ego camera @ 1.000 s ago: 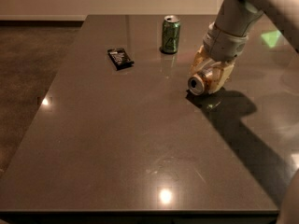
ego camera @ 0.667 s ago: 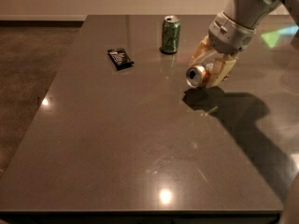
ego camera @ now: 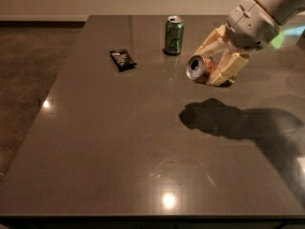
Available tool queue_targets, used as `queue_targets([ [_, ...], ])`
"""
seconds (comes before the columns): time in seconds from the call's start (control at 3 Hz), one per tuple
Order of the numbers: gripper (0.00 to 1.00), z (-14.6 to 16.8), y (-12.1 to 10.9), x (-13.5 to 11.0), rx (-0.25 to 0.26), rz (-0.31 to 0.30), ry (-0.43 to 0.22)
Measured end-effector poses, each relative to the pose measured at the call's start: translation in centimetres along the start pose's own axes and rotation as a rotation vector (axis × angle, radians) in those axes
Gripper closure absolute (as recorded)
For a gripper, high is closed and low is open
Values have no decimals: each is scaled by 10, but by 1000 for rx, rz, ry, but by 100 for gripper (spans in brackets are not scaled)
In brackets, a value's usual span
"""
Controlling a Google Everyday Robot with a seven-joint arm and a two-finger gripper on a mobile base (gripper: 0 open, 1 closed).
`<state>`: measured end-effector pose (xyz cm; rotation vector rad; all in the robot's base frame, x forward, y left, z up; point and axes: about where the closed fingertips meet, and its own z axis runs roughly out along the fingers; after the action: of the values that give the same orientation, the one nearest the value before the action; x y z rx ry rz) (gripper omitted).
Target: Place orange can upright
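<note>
The tool [ego camera: 207, 67] hangs over the far right part of the dark worktop [ego camera: 119, 151], its two cream fingers [ego camera: 229, 68] closed around the orange can [ego camera: 199, 68]. The can lies on its side in that grip, tilted, with its silver top turned toward the near left. It appears to be held clear of the surface: its shadow [ego camera: 214, 116] falls on the worktop nearer than the can and apart from it. The pale arm [ego camera: 259, 13] reaches in from the far right corner. To the left of the tool and a little farther back, a green can [ego camera: 174, 35] stands upright. Farther left lies a flat black packet [ego camera: 123, 59], well apart from both cans.
</note>
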<state>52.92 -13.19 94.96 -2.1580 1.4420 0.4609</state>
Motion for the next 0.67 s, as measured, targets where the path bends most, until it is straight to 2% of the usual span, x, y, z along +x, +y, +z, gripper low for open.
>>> queue_targets([
  [0.67, 100, 3, 27, -38, -1, 201, -255],
])
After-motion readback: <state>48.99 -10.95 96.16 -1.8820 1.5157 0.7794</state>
